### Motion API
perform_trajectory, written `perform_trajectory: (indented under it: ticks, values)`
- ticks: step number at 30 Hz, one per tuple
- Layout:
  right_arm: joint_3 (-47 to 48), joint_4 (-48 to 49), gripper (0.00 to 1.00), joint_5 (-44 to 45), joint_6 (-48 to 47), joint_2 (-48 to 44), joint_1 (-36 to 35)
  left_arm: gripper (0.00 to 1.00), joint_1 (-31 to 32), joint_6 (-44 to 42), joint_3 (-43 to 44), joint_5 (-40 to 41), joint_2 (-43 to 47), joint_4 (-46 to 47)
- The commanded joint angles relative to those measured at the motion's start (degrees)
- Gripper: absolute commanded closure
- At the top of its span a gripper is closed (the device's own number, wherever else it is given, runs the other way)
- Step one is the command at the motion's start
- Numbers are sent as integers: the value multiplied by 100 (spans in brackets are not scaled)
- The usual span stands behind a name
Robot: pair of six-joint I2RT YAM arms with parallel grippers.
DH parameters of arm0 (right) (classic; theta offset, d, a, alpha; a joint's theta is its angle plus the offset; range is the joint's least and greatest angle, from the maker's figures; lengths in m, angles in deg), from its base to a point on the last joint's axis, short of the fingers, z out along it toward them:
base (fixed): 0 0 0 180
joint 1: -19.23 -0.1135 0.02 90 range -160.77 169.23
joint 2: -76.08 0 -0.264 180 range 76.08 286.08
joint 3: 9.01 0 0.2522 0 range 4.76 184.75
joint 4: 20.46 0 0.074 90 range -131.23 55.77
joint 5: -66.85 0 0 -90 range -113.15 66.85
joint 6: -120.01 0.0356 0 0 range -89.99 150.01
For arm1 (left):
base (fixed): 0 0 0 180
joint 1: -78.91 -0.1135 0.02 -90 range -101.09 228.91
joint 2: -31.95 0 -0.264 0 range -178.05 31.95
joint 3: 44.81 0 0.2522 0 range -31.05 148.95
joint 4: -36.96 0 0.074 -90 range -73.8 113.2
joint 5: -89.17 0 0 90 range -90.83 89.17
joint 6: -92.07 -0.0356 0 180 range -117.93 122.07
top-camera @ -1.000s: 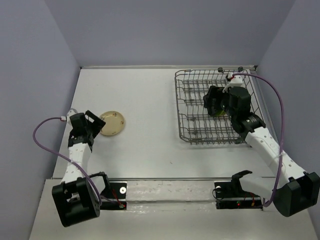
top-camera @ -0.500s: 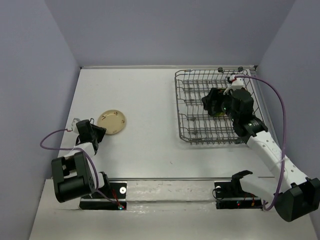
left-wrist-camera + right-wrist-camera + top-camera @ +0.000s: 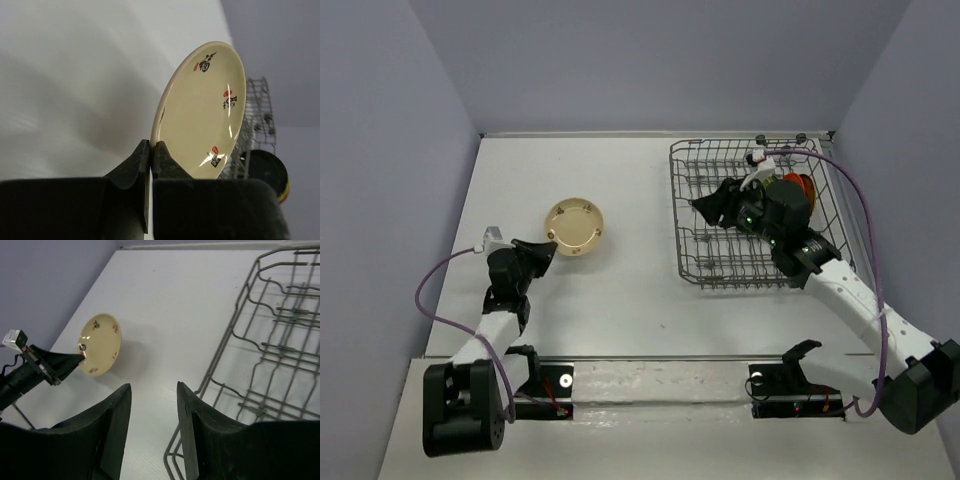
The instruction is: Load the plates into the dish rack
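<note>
A beige plate (image 3: 575, 225) with small red and black marks hangs tilted on edge above the table, and my left gripper (image 3: 542, 250) is shut on its near rim. The left wrist view shows that plate (image 3: 205, 110) rising from the closed jaws of the left gripper (image 3: 151, 147). My right gripper (image 3: 705, 205) hovers over the left part of the dish rack (image 3: 720, 283), open with nothing between its fingers (image 3: 112, 415). It faces the held plate (image 3: 100, 344). An orange plate (image 3: 798, 185) and a black plate (image 3: 267, 170) stand in the rack.
The grey wire rack (image 3: 233, 320) fills the table's right side, close to the right wall. White table lies between the held plate and the rack. Purple walls enclose the table on three sides, and the arms' purple cables loop beside them.
My left gripper has shut on the beige plate's rim, lifted it off the table onto its edge and carried it right. My right gripper has swung left across the rack, its jaws narrower.
</note>
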Motion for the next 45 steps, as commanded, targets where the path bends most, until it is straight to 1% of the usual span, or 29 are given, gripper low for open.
perform_trajectory:
  ticks: [1,2,3,5,7,9,14,18,20,21,22,23,25,26,27,29,30,31,32,33,34,35,36,37,38,39,40,42,45]
  values:
    - [470,667,49,-506,120,578,-554,94,937,-183,200,-138,1096,682]
    - [514,746,44,-594,207,849,-556,94,1114,-218,209,-137,1221,690]
    - [549,938,30,-812,243,974,-643,94,1359,-358,244,-216,1379,690]
    - [672,1063,20,-972,313,1333,-705,94,1580,-455,270,-347,1468,682]
    - [769,1098,13,-1104,323,1641,-758,94,1678,-578,279,-594,1521,682]
    - [900,1133,9,-1236,357,1852,-810,94,1826,-596,201,-708,1634,760]
    - [1156,1265,10,-1562,516,2424,-1021,94,2161,-763,138,-893,1863,954]
    - [1270,1748,17,-2290,919,2838,-1144,94,2319,-912,244,-1139,1960,981]
    - [1297,1932,50,-2519,1174,2979,-1144,94,2363,-913,305,-1262,2039,980]
    - [1349,1986,80,-2589,1227,2996,-1144,94,2390,-921,323,-1332,2100,972]
    - [1367,1977,92,-2564,1237,2936,-1144,92,2381,-913,323,-1367,2136,954]
    - [1384,1951,93,-2485,1211,2883,-1144,76,2390,-895,332,-1368,2180,919]
    - [1498,1522,93,-1933,835,2690,-1144,52,2399,-939,445,-1385,2294,595]
    - [1551,1311,93,-1644,693,2463,-1075,1,2407,-1000,498,-1411,2338,455]
    - [1656,857,93,-1040,526,2339,-1022,1,2442,-1122,577,-1438,2425,131]
    - [1709,476,93,-414,106,2101,-733,1,2521,-1281,883,-1534,2479,-178]
    - [1745,48,93,373,-71,1874,-636,1,2591,-1360,1147,-1648,2531,-484]
    - [1762,-122,93,824,-238,1776,-548,1,2636,-1457,1306,-1710,2549,-618]
    - [1780,-410,93,1429,-605,1697,-399,1,2671,-1762,1473,-1737,2558,-802]
    - [1780,-492,93,2384,-809,1583,-336,1,2715,-1948,1674,-1728,2558,-1274]
    - [1771,-571,93,2759,-985,1564,-266,1,2750,-2150,2094,-1711,2549,-1522]
    - [1754,-693,93,3319,-1257,1547,-100,1,2785,-2639,2307,-1711,2532,-2064]
    - [1736,-729,93,3325,-1390,1555,-38,1,2812,-2905,2544,-1684,2523,-2069]
    - [1719,-730,93,3795,-1513,1555,24,1,2820,-3160,2738,-1536,2479,-2609]
    - [1675,-730,93,4087,-1697,1599,138,1,2873,-3650,3088,-1430,2470,-3023]
    - [1675,-730,93,4211,-1777,1634,139,1,2908,-3872,3213,-1307,2461,-3149]
    - [1666,-730,93,4282,-1900,1747,226,1,2952,-4040,3215,-862,2496,-3194]
    - [1718,-730,93,4423,-1997,1880,288,1,3049,-4129,2987,-342,2558,-3089]
    - [1841,-747,93,4485,-2147,2240,288,1,3040,-4234,2951,-146,2470,-3370]
